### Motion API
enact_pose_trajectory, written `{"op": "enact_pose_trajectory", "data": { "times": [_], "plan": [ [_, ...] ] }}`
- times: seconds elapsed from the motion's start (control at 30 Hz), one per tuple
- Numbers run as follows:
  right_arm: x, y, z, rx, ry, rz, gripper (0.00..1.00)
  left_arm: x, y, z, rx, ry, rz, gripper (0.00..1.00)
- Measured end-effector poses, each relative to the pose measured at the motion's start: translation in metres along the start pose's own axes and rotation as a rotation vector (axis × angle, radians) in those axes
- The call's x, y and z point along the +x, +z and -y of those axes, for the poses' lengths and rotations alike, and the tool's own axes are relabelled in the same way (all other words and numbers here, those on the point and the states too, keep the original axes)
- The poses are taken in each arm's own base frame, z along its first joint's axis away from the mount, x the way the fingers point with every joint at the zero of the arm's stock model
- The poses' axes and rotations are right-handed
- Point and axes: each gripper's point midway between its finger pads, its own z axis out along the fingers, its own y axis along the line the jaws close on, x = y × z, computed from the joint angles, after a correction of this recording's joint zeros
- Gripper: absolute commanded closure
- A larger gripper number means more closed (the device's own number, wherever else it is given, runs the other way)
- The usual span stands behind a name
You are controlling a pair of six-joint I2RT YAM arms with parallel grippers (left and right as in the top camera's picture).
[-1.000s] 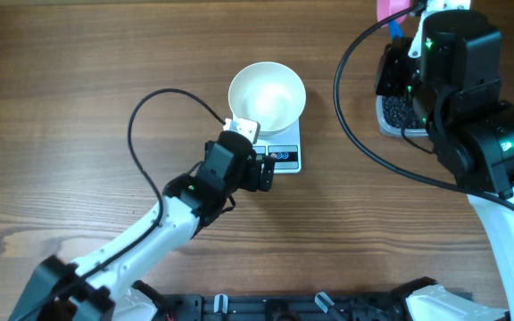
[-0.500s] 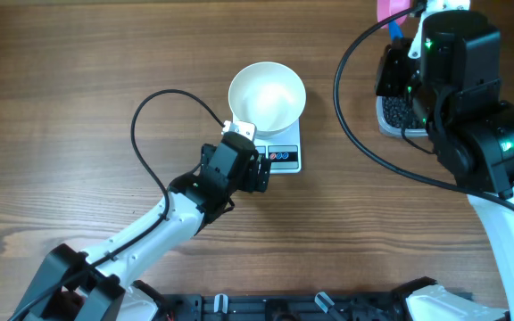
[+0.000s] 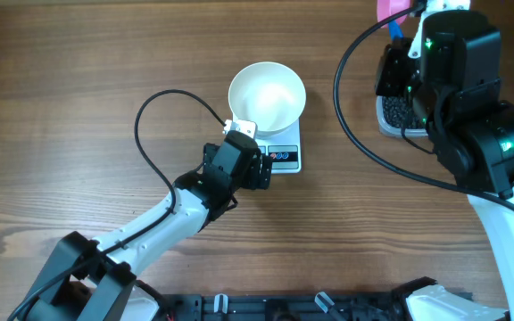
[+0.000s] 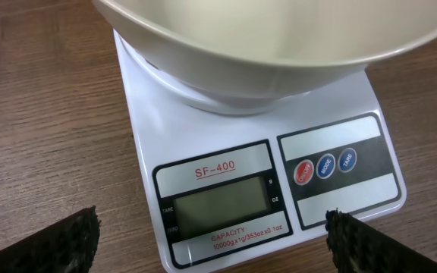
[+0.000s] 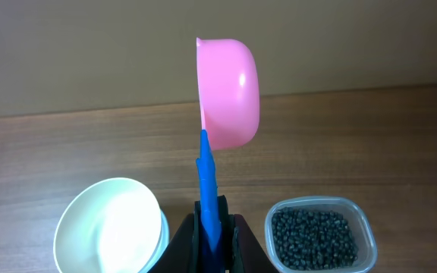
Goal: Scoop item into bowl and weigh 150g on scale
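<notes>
Pre-scoop, we judge: bowl point(image 3: 267, 96) empty on the scale point(image 3: 284, 157), centre of the table point(image 3: 78, 80), display point(image 4: 218, 205) seemingly blank. Left gripper point(image 4: 211, 239) spread before it; right gripper point(image 5: 211, 227) pinches the scoop point(image 5: 230, 91) — next, dip into pellets point(image 5: 313, 236) at the table's right edge.

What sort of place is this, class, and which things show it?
Probably a robot test bench: left arm, right arm, wooden table, plus scale, bowl and tub of pellets.

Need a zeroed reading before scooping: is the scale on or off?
Appears off: on the scale, the display is blank grey, with no digits showing in the left wrist view.
</notes>
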Motion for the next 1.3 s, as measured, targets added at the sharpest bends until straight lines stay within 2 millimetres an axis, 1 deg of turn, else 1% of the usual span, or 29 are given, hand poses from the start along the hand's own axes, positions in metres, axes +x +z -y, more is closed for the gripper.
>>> {"op": "enact_pose_trajectory", "data": {
  "times": [0.27,0.43,0.6,0.73,0.93,1.07,1.3],
  "plan": [
    [0.0,0.0,0.0,0.0,-0.001,0.0,0.96,0.0,0.0,0.006,0.037,-0.006,-0.005,0.0],
    [0.0,0.0,0.0,0.0,-0.001,0.0,0.96,0.007,0.005,0.008,0.046,-0.006,-0.031,0.0],
    [0.0,0.0,0.0,0.0,-0.001,0.0,0.96,0.004,0.005,0.01,0.055,-0.008,-0.016,0.0],
    [0.0,0.0,0.0,0.0,-0.001,0.0,0.96,0.003,0.005,0.01,0.055,-0.009,-0.013,0.0],
    [0.0,0.0,0.0,0.0,-0.001,0.0,0.96,0.002,0.006,0.005,0.024,-0.009,-0.004,0.0],
    [0.0,0.0,0.0,0.0,-0.001,0.0,0.96,0.004,0.008,0.004,0.01,-0.004,-0.01,0.0],
    [0.0,0.0,0.0,0.0,-0.001,0.0,0.96,0.006,0.007,0.019,0.014,0.037,0.007,0.0]
  ]
}}
